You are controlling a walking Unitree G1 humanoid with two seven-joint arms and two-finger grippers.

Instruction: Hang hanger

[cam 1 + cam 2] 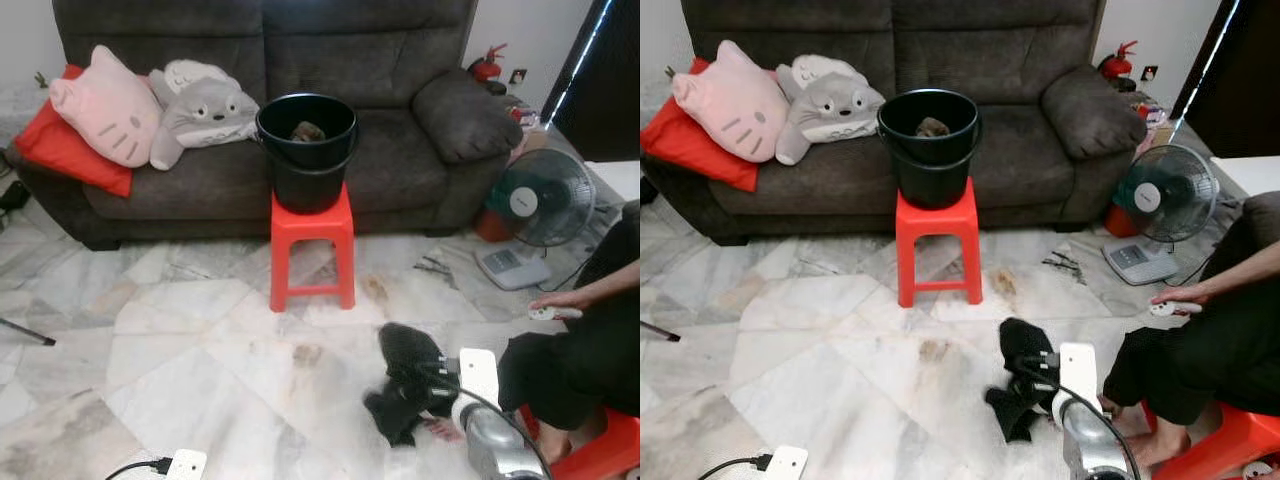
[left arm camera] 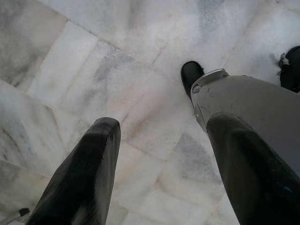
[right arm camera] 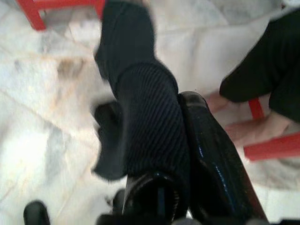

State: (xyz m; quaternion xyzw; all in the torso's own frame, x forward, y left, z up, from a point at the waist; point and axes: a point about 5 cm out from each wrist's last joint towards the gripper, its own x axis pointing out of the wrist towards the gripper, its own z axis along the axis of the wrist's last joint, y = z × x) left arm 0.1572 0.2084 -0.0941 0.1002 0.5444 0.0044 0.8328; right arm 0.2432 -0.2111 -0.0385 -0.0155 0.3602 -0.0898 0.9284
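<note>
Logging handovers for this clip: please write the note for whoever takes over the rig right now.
Right gripper: shut on a black cloth, held low over the marble floor, beside a seated person.
Left gripper: open, idle, pointing at the floor.
Black bucket stands on the red stool before the sofa, something inside it.
Done: cloth picked up.
Left: no hanger or rail can be made out; hanging not yet done.

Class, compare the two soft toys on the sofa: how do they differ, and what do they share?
The pink cat cushion is flat with whisker marks; the grey plush is rounder with a pale belly. The cushion leans on a red pillow; the plush lies beside it. Both rest on the sofa.
</note>
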